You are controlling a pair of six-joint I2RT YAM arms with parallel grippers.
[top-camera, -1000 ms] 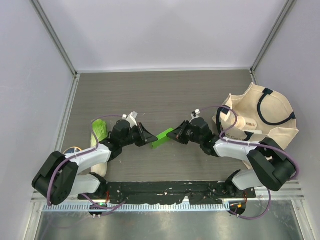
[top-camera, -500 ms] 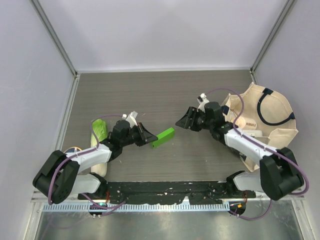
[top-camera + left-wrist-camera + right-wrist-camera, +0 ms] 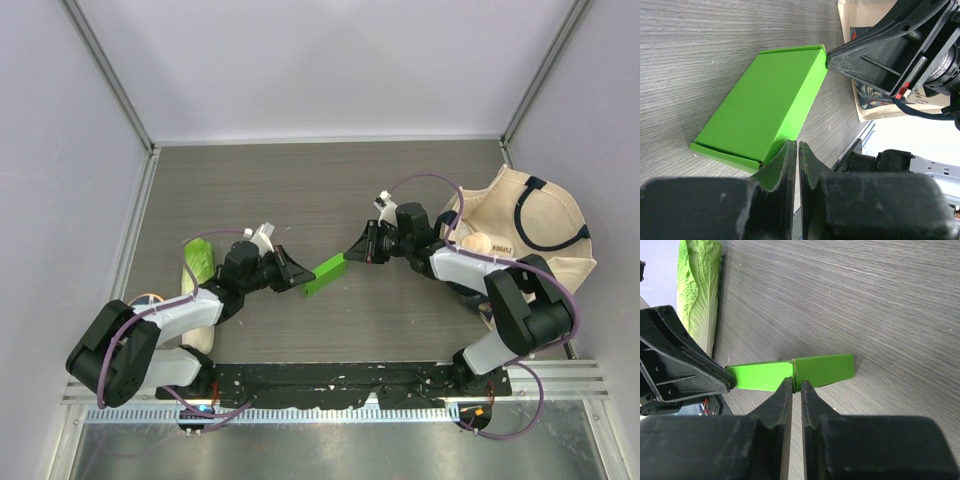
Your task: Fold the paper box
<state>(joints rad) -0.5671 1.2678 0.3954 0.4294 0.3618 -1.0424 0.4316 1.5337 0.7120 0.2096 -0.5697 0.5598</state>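
The paper box (image 3: 326, 273) is bright green, folded into a flat oblong, and lies on the grey table between my two grippers. My left gripper (image 3: 298, 281) is shut, its tips against the box's lower left end. In the left wrist view the box (image 3: 765, 100) lies just past my gripper (image 3: 796, 146), with nothing between the fingers. My right gripper (image 3: 353, 250) is shut, its tips at the box's upper right end. In the right wrist view my gripper (image 3: 796, 382) touches the edge of the box (image 3: 822, 371) at a crease.
A long pale-green cabbage (image 3: 198, 262) lies left of the left arm and shows in the right wrist view (image 3: 697, 285). A beige tote bag (image 3: 530, 235) sits at the right behind the right arm. Grey walls enclose the table.
The right gripper drew back to the right off the box, then came back to its upper right end. The left gripper and box have hardly moved.
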